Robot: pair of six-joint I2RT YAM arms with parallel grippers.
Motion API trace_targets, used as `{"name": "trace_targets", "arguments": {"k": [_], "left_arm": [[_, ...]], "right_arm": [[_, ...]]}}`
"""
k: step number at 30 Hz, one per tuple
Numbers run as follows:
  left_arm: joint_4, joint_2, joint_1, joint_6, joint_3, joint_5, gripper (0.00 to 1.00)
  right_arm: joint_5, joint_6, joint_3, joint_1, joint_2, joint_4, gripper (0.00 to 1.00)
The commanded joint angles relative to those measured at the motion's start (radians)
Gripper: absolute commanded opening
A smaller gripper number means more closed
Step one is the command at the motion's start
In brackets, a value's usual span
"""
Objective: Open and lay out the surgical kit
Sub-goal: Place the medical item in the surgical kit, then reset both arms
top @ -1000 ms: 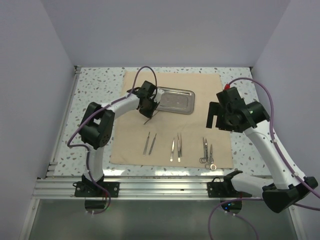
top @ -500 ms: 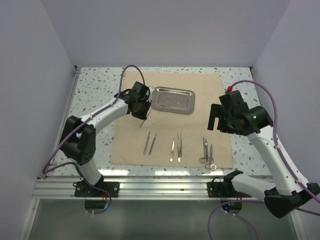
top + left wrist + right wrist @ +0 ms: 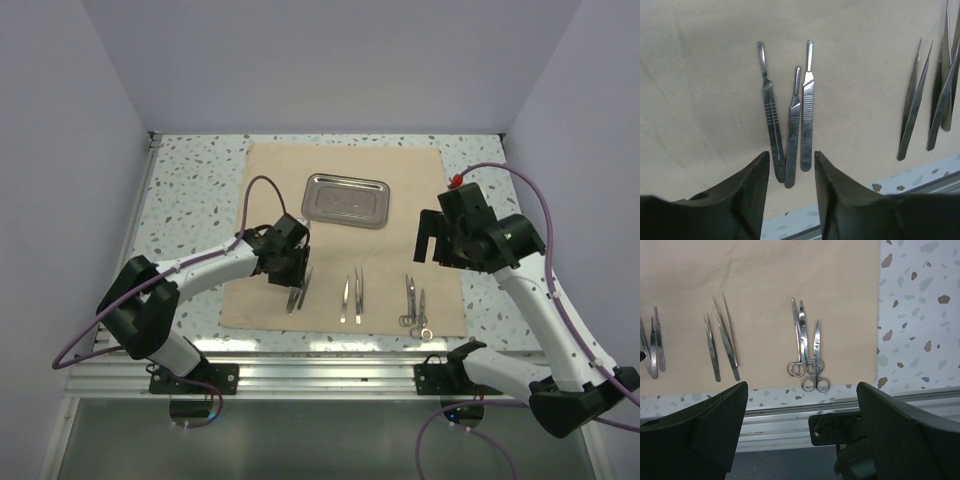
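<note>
speckled table [image 3: 190, 180], tan cloth [image 3: 420, 180], lilac walls [image 3: 330, 60]

A: Pale lavender walls [image 3: 330, 60] box in three sides, evenly lit, no hard shadows.
B: The tabletop [image 3: 195, 170] is white with grey speckles. An aluminium rail [image 3: 330, 372] runs along its near edge, above a dull grey panel [image 3: 320, 440].

The speckled table [image 3: 190, 170] carries the tan cloth [image 3: 275, 160], spread flat across its middle from near the far edge to the near edge.
</note>
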Motion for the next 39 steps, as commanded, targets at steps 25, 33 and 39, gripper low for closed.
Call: {"name": "trace_targets", "arguments": {"k": [25,33,39], "left_arm": [[0.591,-0.915,0.0,0.193,-0.291,-0.805,0.95],[0.472,-0.932,0.0,0.262,-0.307,-0.933,0.96],[0.528,-0.957,0.0,0.334,-0.35,-0.954,0.99]], "right_arm": [[-0.018,-0.176,0.012,-0.003,-0.367,0.235,0.98],[-0.013,-0.188,-0.02,-0.003,-0.41,0.238,0.98],[-0.031,-0.208,-0.037,-0.003,-0.419,0.265,0.98]]}}
